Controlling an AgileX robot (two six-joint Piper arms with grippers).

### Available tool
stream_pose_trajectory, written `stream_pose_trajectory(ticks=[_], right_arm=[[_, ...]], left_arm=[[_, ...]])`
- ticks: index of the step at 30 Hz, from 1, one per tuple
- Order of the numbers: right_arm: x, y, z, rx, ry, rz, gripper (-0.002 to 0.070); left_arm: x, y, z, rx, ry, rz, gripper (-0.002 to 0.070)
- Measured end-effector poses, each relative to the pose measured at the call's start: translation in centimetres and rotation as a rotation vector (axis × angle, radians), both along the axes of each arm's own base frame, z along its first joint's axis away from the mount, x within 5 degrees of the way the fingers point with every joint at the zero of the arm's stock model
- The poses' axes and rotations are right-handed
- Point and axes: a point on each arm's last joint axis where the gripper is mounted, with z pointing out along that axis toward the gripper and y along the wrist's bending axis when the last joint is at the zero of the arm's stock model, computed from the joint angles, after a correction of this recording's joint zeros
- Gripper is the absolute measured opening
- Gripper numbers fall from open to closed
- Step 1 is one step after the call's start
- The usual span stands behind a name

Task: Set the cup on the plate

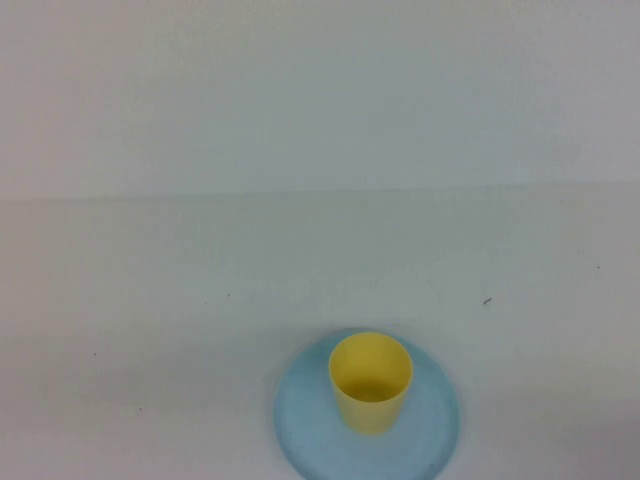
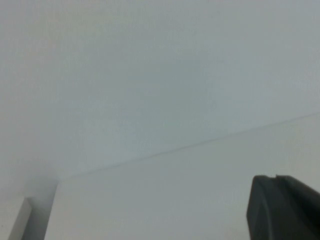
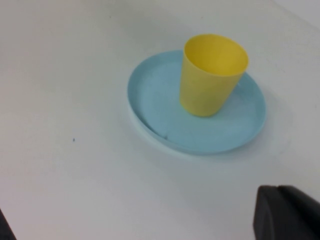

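Cup (image 1: pixel 371 382) stands upright on the plate (image 1: pixel 305 425) at the bench's near edge; I judge it light, stiff, grippable at the rim; left tool (image 2: pixel 285 207) and right tool (image 3: pixel 287 212) are empty, open or shut I cannot tell.

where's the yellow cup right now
The cup stands upright on the blue plate, low in the high view, just right of center; no gripper touches it.

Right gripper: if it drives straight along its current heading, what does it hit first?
Likely the round light blue plastic plate holding the upright yellow plastic cup; depth unclear. The two right gripper fingers show, clear of both.
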Motion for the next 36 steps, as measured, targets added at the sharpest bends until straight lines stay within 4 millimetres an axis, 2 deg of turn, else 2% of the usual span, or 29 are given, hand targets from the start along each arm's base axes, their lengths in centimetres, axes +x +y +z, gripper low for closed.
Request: stream_pose_trajectory(ticks=[18,20,23,27,32,36], right_arm=[[0.0,-0.2,-0.4,-0.034,0.019,-0.017,0.0001],[0.1,-0.5,-0.4,-0.051,-0.024,-0.020,0.0001],[0.6,-1.2,-0.2,-0.044,-0.056,-0.117,0.0001],[1.6,-1.9,-1.1,0.056,-0.074,-0.317,0.0001],[1.8,-3.2,-4.2,0.171,-0.166,-0.499,0.0001],[1.1,-4.3,-5.8,0.271,-0.225,-0.638,0.0001]], left_arm=[[0.0,0.0,0.0,0.002,-0.003,0.002,0.0000],[0.0,0.1,0.1,0.002,-0.007,0.010,0.0000],[0.0,0.6,0.1,0.002,-0.007,0.088,0.0000],[-0.1,1.5,0.0,0.002,-0.006,0.216,0.0000],[-1.1,2.8,0.3,-0.009,-0.052,0.404,0.0000],[-2.8,3.2,0.9,-0.112,-0.162,0.503,0.0000]])
